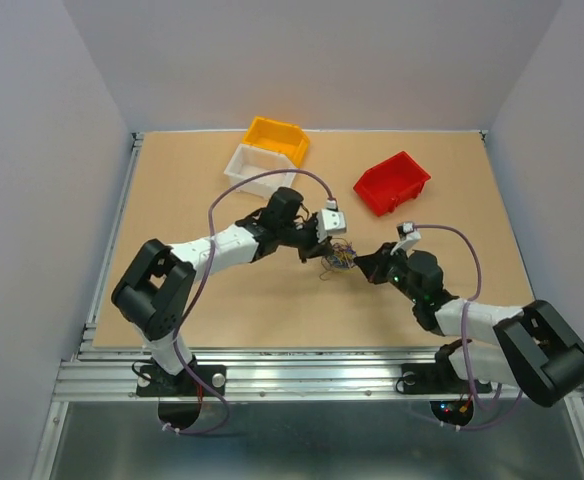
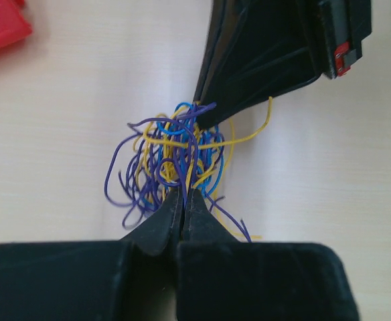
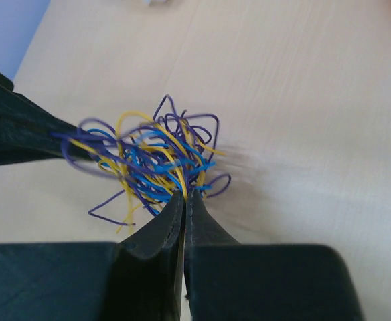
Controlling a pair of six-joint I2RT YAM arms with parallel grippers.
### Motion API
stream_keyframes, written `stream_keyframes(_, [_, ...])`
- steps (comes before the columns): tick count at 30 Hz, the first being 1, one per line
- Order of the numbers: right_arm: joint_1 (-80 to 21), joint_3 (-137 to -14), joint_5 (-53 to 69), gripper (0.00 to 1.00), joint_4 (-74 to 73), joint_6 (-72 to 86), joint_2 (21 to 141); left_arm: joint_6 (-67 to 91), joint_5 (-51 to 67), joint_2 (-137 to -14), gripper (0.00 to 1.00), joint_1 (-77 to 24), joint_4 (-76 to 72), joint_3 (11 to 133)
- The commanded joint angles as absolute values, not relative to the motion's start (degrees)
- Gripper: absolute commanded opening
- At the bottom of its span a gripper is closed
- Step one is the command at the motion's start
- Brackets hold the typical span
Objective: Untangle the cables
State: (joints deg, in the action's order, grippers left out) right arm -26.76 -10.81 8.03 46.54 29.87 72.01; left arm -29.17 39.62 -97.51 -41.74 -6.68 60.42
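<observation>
The cables (image 1: 339,260) sit as one small knotted clump near the middle of the tabletop (image 1: 222,310), in the gap between the two arms. From where I stand it is a mess of purple, yellow and blue strands, looped through each other, with a few loose ends poking out at the sides.

The left end effector (image 1: 324,245) comes at the clump from the far left side and is clenched tight, its tips pinching a few strands at the clump's edge. The right end effector (image 1: 364,267) comes in from the opposite side, and it too is clenched on strands. So the clump is gripped from two opposed sides, which I take to be the point: with a hold at each end, drawing the arms apart would tease the knot open rather than drag the whole lot across the tabletop.

Whether the clump rests on the wood or hangs just above it, I cannot tell.

The red bin (image 1: 392,183), orange bin (image 1: 277,138) and white bin (image 1: 257,168) stand at the far side, out of the way of any pull.

The tangle looks as dense as ever, so the task seems barely begun. Thin strands may slip from a pinch this small.
</observation>
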Motion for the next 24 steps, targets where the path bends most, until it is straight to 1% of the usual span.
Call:
stream_keyframes(1, [-26.98, -10.99, -4.9, 0.01, 41.18, 32.34, 64.37, -23.14, 39.47, -89.83, 0.0, -35.26, -13.08, 59.42])
stream_keyframes(5, [-26.98, -10.64, -19.9, 0.01, 29.29, 36.02, 55.83, -15.22, 35.87, -86.67, 0.0, -26.91, -18.09, 57.66])
stream_keyframes(6, [-27.07, -10.46, -21.86, 0.01, 25.61, 36.73, 54.24, -13.9, 34.99, -86.23, 0.0, -24.2, -19.06, 57.31])
stream_keyframes(8, [-27.07, -9.76, -25.64, 0.01, 22.95, 38.4, 49.51, -10.83, 34.54, -84.82, 0.0, -21.63, -21.61, 56.08])
stream_keyframes(10, [-26.98, -9.32, -26.45, 0.0, 20.84, 39.2, 46.86, -9.85, 33.49, -84.2, 0.0, -20.57, -22.5, 55.72])
stream_keyframes(15, [-26.98, -8.09, -32.77, 0.01, 16.62, 43.24, 40.96, -8.35, 24.01, -81.57, 0.0, -20.39, -23.99, 54.14])
stream_keyframes(17, [-26.98, -7.47, -33.84, 0.01, 16.35, 43.68, 39.38, -8.44, 23.73, -80.42, 0.0, -20.39, -24.43, 53.26])
stream_keyframes(19, [-26.98, -7.38, -30.6, 0.29, 17.04, 41.32, 37.62, -9.66, 31.25, -79.72, 0.0, -20.48, -24.87, 52.56])
stream_keyframes(20, [-26.98, -7.03, -24.84, 0.45, 18.62, 37.83, 37.44, -10.28, 34.68, -79.72, 0.0, -20.74, -24.79, 52.47])
stream_keyframes(22, [-27.07, -5.63, -18.66, 0.68, 24.57, 34.64, 37.88, -14.47, 37.96, -79.98, 0.0, -24.59, -21.47, 53.34])
stream_keyframes(24, [-26.98, -5.27, -12.76, 0.75, 27.32, 31.92, 39.19, -18.18, 37.01, -80.42, 0.0, -28.54, -18.73, 53.96])
